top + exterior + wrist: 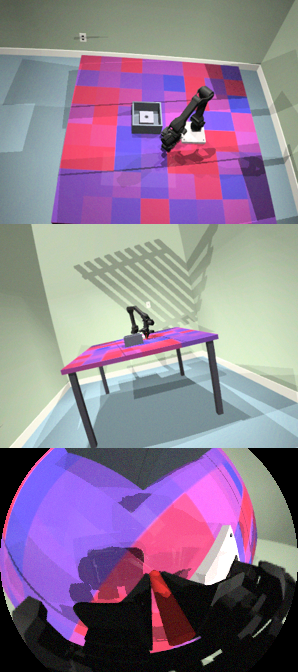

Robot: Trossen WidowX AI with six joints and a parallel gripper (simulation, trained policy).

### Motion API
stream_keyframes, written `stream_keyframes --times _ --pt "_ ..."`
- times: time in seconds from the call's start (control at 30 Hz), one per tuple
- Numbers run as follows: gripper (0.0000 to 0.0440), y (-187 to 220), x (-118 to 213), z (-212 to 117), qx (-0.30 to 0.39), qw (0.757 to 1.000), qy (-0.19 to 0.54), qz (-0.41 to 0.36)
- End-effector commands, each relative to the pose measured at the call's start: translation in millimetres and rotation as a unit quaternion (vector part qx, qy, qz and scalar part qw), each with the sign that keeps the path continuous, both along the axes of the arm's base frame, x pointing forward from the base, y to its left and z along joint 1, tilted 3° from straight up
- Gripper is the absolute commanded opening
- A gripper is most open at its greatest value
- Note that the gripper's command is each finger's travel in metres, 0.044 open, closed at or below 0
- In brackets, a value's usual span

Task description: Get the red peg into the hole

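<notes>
1. Leftmost in the top view, the open box (146, 129) (133, 340) (140, 463) stands inward from the desk's (88, 190) (141, 353) (60, 523) left edge, rather nearer the wall-side edge than the opposite one. Its pale plate (142, 120) lies at the bottom, the dark hole (146, 116) near its middle.

2. Next, towards the desk's right edge and farther from the wall-side edge than the box, the gripper (165, 149) (146, 336) (155, 575) points down, clenched on the red peg (146, 335) (175, 618). The peg stands about upright between the fingers, low over the desk and outside the box; whether its foot touches, I cannot tell. The top view hides it.

3. The peg looks slim, stiff and probably light, unlikely to be fragile. Its smooth sides could let it slip or pivot if pinched off-centre. A hold high on the shaft, square across it, would leave the lower end free for the hole; lift straight, clear the box wall, then lower without tilt.

4. Rightmost, the white base plate (202, 138) (143, 336) (220, 565) sits closer to the desk's right edge, well away from its corners.
</notes>
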State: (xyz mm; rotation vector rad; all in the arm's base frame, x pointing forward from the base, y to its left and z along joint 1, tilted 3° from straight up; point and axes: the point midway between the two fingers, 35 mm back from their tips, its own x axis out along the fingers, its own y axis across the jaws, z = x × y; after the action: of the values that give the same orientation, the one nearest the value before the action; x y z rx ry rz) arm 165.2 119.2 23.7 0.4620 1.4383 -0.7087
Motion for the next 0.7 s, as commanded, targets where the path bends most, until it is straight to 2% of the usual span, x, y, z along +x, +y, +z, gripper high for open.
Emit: stream_keyframes --times 0.0,0.37,0.67 --pt "0.0002 -2 7 8 -0.010 1.000 -0.012 0.004" --pt "0.0000 -11 28 60 -0.020 0.997 -0.067 0.016" --pt "0.0000 -25 49 106 -0.025 0.993 -0.116 -0.012"
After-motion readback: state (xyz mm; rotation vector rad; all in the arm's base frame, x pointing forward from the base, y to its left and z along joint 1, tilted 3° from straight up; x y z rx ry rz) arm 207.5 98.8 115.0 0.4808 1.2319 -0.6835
